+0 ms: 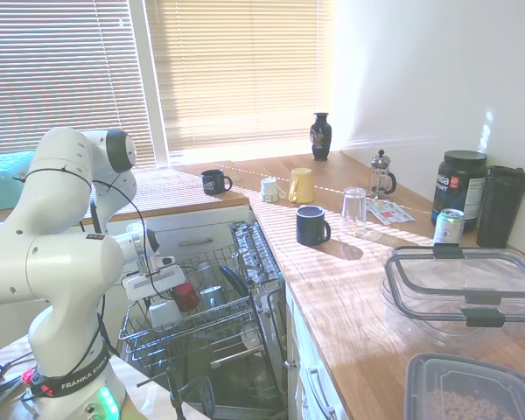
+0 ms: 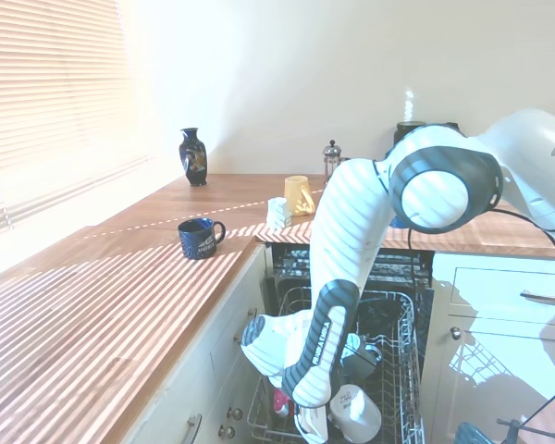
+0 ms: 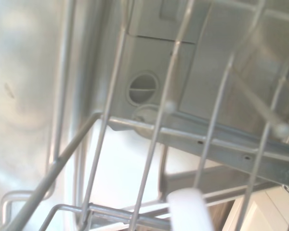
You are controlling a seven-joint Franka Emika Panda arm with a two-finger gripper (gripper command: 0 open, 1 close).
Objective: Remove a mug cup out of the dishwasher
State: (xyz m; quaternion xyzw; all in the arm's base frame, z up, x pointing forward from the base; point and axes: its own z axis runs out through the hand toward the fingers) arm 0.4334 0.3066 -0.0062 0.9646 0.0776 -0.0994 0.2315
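We see the gripper (image 1: 162, 302) low at the frame's lower left, open at the mug cup (image 1: 164, 311) in the dishwasher (image 1: 212, 343) rack. A red cup (image 1: 186, 297) sits just right of it. A navy mug (image 1: 311, 226) stands mid-frame on the wooden counter (image 1: 332, 289).

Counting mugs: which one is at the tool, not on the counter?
The white mug cup, in the dishwasher rack at the tool; other mugs stand on the counter.

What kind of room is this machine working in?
Almost certainly a home kitchen. A wooden countertop carries mugs and a French press, and below it an open dishwasher has its wire rack pulled out with crockery in it, including a white mug cup.
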